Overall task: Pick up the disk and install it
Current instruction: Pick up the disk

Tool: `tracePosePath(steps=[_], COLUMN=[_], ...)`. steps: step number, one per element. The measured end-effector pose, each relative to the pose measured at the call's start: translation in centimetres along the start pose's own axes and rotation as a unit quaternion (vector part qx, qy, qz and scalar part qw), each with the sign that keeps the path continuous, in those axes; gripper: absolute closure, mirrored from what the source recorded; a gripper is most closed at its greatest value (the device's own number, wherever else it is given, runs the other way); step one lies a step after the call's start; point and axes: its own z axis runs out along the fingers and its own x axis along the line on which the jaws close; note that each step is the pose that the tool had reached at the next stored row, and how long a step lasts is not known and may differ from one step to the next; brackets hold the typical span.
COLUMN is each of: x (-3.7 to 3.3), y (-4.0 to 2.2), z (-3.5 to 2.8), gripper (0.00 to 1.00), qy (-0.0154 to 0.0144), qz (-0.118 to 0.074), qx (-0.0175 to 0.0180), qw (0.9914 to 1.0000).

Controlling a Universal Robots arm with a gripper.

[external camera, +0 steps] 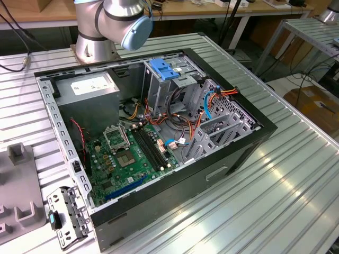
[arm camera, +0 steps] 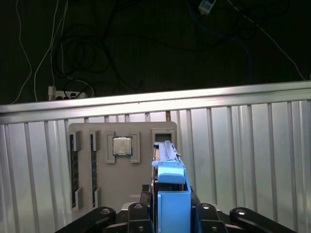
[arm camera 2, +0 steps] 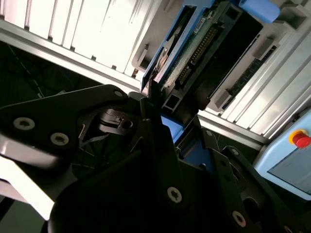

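Pinching disk edge-on in tool, across its flanks, probably to suit sliding into a bay. Held over worktop, tray just beyond tool.

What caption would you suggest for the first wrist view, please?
Gripper astride the blue-railed disk, on edge at a grey tray holding a processor and memory sticks.

Your case sits on the table, tray at the exterior view's left. The disk sits in the gripper.
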Motion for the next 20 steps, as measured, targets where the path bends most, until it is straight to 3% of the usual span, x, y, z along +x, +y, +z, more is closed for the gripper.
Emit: tracePosePath(steps=[20], x=[0.01], y=[-0.02], z=[-0.84], gripper=[0.64], qy=[0.0], qz=[0.0], qx=[0.0], qw=[1.0])
